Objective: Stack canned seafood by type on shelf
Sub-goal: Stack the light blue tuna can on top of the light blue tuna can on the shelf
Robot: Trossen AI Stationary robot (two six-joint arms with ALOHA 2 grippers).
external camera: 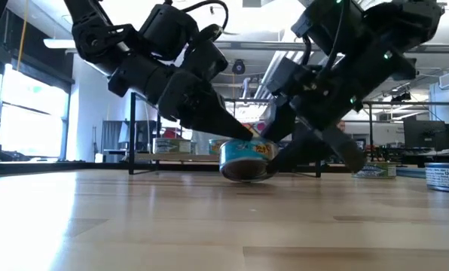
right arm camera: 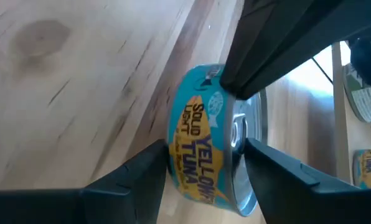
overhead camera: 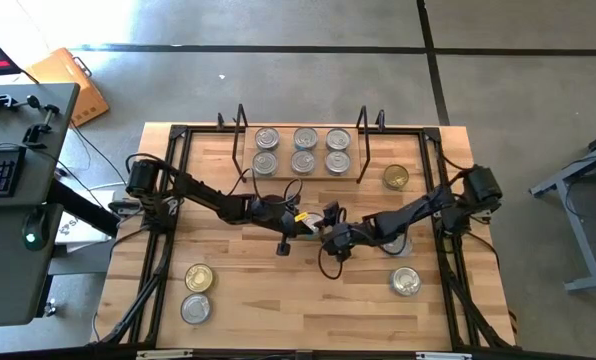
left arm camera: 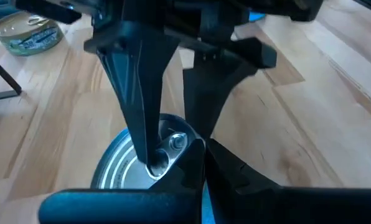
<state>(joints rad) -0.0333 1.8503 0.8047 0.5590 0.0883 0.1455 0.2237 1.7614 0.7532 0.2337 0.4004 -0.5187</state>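
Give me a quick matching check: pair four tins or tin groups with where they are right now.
1. six silver-topped tins
2. gold-topped tin
3. blue tuna tin
4. two loose tins

A. tilted, between the left end effector and the right end effector
B. on the shelf
C. on the table, just right of the shelf
D. on the table's left side, away from the shelf

Pairs: 1-B, 2-C, 3-A, 4-D
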